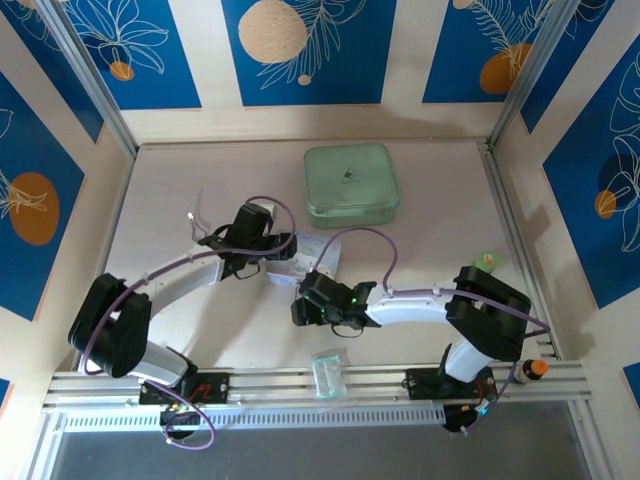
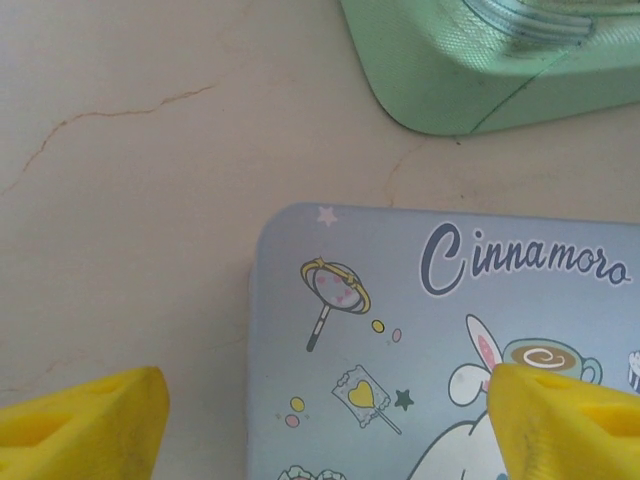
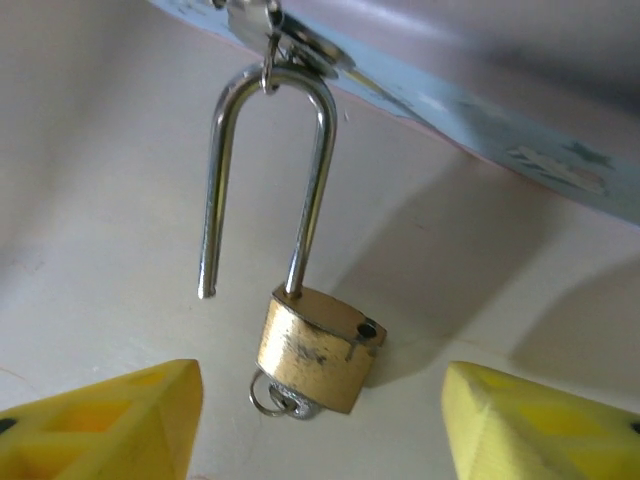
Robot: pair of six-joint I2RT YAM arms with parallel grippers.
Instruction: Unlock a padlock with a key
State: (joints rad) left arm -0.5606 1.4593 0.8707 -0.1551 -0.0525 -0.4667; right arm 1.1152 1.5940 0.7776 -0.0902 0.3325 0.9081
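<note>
Pale, faintly veined tabletop point(image 1: 240, 335) carries a light-blue Cinnamoroll-printed tin point(image 2: 420, 350). Hooked through the tin's silver hasp point(image 3: 285, 50) is the padlock point(image 3: 315, 350). Its long axis runs from the hasp away from the tin's edge, with the shackle bend at the tin and the brass body at the far end. 1 shackle leg sits in the body; the other hangs free of its hole. A small silver ring point(image 3: 272, 395) shows at the body's bottom. The right gripper point(image 3: 320, 410) faces the tin's edge, its 2 yellow fingers spread on either side of the padlock body, touching nothing. The left gripper point(image 2: 325, 425) hovers over the tin's lid, also spread, 1 finger past the tin's edge. Beyond the tin lies a mint-green container point(image 1: 351, 184).
</note>
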